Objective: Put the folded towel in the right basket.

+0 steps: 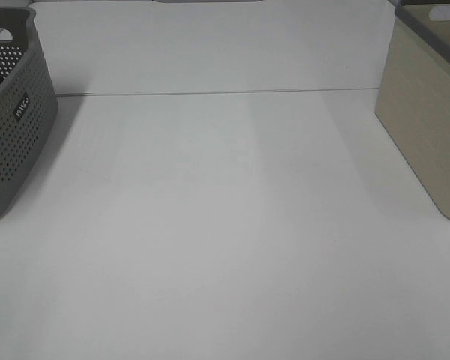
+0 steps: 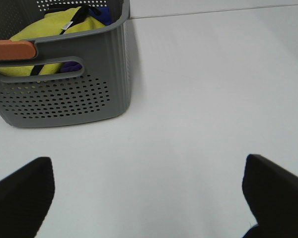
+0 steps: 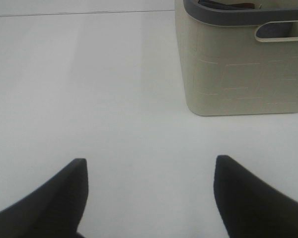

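Both pincers, left pincer [image 2: 149, 198] and right pincer [image 3: 149, 196], hang released over the bare bench [image 1: 225, 225]. No folded towel shows; grabbing the wrong cloth from the grey perforated basket [image 2: 64, 94] instead risks filling the beige basket [image 3: 243, 64] wrongly.

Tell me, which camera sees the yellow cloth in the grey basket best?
The left wrist view: the yellow cloth lies bunched inside the grey perforated basket. The exterior high view shows only a yellow sliver at the frame edge. The right wrist view shows none of it.

Left claw [image 2: 149, 198]: two matte black fingers [image 2: 21, 196], blunt, wedge-shaped. Right claw [image 3: 148, 198]: same black, tapering fingers [image 3: 253, 196]. No markings visible.
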Controlling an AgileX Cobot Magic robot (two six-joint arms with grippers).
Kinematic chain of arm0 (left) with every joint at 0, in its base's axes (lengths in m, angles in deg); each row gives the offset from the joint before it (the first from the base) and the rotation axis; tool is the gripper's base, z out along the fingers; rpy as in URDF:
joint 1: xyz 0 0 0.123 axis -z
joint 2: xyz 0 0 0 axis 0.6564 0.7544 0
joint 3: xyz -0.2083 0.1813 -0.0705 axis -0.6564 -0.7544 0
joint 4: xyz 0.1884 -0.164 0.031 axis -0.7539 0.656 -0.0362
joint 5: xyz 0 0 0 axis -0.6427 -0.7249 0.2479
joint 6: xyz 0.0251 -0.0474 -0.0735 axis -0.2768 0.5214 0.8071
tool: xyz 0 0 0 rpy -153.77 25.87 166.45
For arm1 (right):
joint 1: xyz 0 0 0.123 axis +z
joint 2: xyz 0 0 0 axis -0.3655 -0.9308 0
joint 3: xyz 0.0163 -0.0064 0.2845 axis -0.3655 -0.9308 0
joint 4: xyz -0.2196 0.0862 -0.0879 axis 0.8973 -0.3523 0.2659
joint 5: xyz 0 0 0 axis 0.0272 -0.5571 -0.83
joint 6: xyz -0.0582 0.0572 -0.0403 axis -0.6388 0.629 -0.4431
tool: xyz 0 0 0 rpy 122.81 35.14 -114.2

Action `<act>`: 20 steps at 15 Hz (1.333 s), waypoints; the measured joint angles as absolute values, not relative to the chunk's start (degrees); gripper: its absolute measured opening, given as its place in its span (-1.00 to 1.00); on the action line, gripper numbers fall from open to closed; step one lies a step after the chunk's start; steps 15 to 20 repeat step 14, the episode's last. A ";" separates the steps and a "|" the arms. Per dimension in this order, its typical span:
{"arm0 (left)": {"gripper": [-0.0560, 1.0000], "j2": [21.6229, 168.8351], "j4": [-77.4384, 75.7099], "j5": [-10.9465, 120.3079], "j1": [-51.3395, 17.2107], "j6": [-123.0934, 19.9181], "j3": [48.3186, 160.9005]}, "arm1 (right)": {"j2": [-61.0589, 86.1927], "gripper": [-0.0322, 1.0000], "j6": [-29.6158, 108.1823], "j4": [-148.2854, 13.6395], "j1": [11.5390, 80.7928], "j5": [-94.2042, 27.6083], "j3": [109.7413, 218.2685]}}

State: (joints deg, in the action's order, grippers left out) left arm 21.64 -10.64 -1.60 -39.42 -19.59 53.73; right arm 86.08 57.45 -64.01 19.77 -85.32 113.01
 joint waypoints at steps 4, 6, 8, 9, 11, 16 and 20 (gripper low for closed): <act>0.95 21.64 -10.64 -1.60 -39.42 -19.59 53.73 | 86.13 0.38 57.45 -64.01 19.77 -85.32 112.89; 0.95 21.64 -10.64 -1.60 -39.42 -19.59 53.73 | 86.13 0.38 57.45 -64.01 19.77 -85.32 112.89; 0.95 21.64 -10.64 -1.60 -39.42 -19.59 53.73 | 86.13 0.38 57.45 -64.01 19.77 -85.32 112.89; 0.95 21.64 -10.64 -1.60 -39.42 -19.59 53.73 | 86.13 0.38 57.45 -64.01 19.77 -85.32 112.89; 0.95 21.64 -10.64 -1.60 -39.42 -19.59 53.73 | 86.13 0.38 57.45 -64.01 19.77 -85.32 112.89; 0.95 21.64 -10.64 -1.60 -39.42 -19.59 53.73 | 86.13 0.38 57.45 -64.01 19.77 -85.32 112.89; 0.95 21.64 -10.64 -1.60 -39.42 -19.59 53.73 | 86.13 0.38 57.45 -64.01 19.77 -85.32 112.89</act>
